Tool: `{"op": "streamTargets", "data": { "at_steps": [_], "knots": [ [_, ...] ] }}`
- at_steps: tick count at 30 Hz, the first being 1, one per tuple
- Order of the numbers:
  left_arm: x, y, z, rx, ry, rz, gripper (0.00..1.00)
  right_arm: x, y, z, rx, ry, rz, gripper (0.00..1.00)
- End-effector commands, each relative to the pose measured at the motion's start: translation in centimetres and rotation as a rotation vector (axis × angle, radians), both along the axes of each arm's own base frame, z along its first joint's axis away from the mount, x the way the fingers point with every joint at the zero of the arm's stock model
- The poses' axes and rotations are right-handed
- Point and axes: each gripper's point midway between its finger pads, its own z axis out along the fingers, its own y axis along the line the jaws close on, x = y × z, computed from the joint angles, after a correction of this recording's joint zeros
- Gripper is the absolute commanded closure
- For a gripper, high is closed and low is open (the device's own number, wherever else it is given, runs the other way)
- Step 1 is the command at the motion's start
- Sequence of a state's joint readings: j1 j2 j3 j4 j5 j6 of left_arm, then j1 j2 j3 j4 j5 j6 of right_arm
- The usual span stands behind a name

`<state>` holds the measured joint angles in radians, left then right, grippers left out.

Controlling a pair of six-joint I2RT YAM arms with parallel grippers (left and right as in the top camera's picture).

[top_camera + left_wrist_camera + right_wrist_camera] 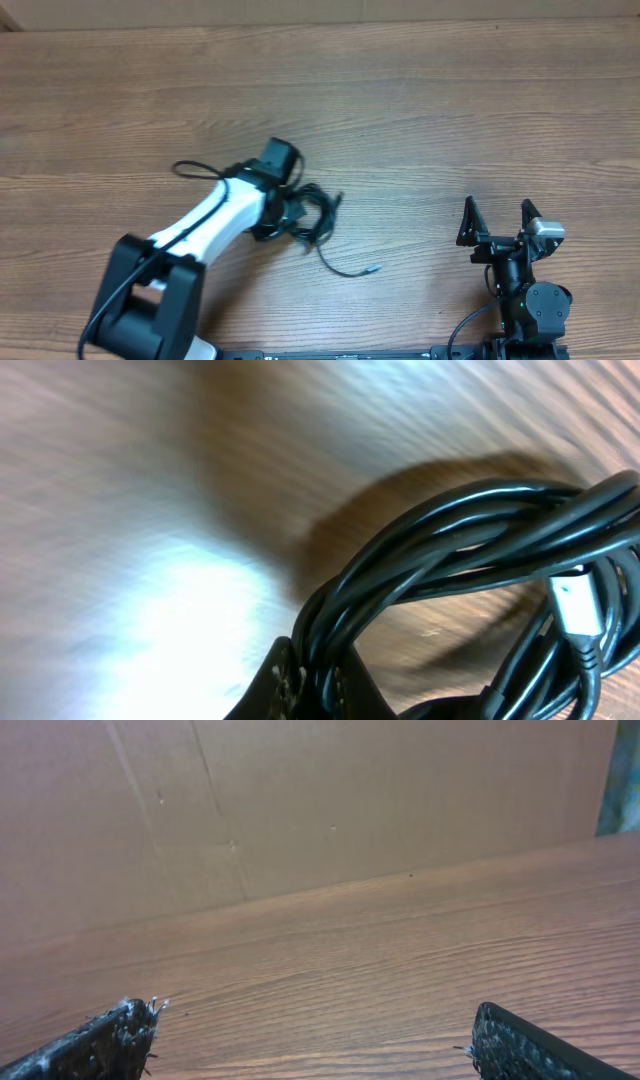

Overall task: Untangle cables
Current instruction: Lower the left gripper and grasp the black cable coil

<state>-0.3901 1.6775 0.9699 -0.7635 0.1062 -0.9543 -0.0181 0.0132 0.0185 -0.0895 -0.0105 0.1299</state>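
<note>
The left claw (316, 678) is clenched on the cables (470, 530). In the left wrist view its two dark fingers (283, 685) show at the bottom edge, with several glossy black strands squeezed between them. From that pinch the strands rise and curve to the right as a twisted bundle of loops. They lie over one another so closely that no single cord can be followed. A small silvery plug tip (575, 605) lies among the loops at the right side of the bundle. The bundle throws a dark shadow on the wooden surface (120, 490), and a bright patch of glare sits on the wood to the left. Whether the loops rest on the wood or hang just above it cannot be told.

From overhead, the left claw sits at the end of the white left arm (215, 215), which reaches from the near left edge toward the middle of the surface. The bundle lies just to the right of the claw and is partly hidden under it. One cord runs out of the bundle toward the near right, and its loose end (375, 268) lies flat on the wood, apart from the rest.

The right claw (497, 225) stands well apart at the near right. It is released, its jaws spread wide, holding and touching nothing. In the right wrist view the wood grain stretches ahead of it to a brown board (350, 800) standing upright along the far edge.
</note>
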Motion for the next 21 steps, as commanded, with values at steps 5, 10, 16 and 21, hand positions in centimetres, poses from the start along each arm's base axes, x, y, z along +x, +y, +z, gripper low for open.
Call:
{"op": "streamTargets", "data": {
  "at_steps": [5,10,16,21],
  "knots": [
    [-1.9,1.8,2.7,0.007,0.058,0.295,0.96,0.0,-0.2,-0.3,-0.001,0.003,-0.01,0.0],
    [-2.0,1.5,2.6,0.004,0.059,0.276,0.95,0.0,-0.2,-0.3,-0.001,0.003,-0.01,0.0],
    [-2.0,1.4,2.6,0.002,0.045,0.165,0.32,0.0,-0.2,-0.3,-0.001,0.003,-0.01,0.0],
    [-0.7,1.5,2.7,0.035,-0.055,-0.179,0.22,0.0,-0.2,-0.3,-0.001,0.003,-0.01,0.0]
  ]
}}
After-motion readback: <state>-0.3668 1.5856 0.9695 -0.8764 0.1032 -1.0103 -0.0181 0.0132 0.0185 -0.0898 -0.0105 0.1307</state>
